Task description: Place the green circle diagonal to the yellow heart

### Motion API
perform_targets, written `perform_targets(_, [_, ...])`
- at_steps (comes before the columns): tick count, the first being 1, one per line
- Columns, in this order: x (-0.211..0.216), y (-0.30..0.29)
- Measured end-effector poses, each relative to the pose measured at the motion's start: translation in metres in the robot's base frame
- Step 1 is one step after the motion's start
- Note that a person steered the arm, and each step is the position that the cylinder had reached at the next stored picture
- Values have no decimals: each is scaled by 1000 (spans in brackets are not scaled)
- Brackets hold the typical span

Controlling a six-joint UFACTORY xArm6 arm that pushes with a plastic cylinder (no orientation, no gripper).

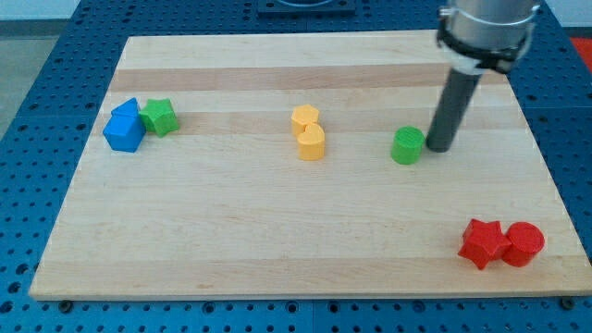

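The rod's tip [437,147] (no jaws to open or shut) is sitting just at 3 o'clock of the green circle [407,146], risking shoving it straight into the yellow heart [312,141] instead of diagonal.

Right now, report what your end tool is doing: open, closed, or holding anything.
No gripper: my tip is a bare rod, holding nothing, just at the view's right of the green circle, about touching it.

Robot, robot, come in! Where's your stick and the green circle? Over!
My tip beside green circle, on its right. Yellow heart further left. Nothing between them. Over.
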State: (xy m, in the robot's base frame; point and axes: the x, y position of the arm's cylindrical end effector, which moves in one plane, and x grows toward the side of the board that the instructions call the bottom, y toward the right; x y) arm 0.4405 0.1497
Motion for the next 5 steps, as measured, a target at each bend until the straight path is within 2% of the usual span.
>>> perform_targets(1, [37, -67])
perform_targets(2, [39, -76])
perform_targets(3, [12, -36])
perform_targets(4, [-15, -26])
perform_targets(5, [-38, -51])
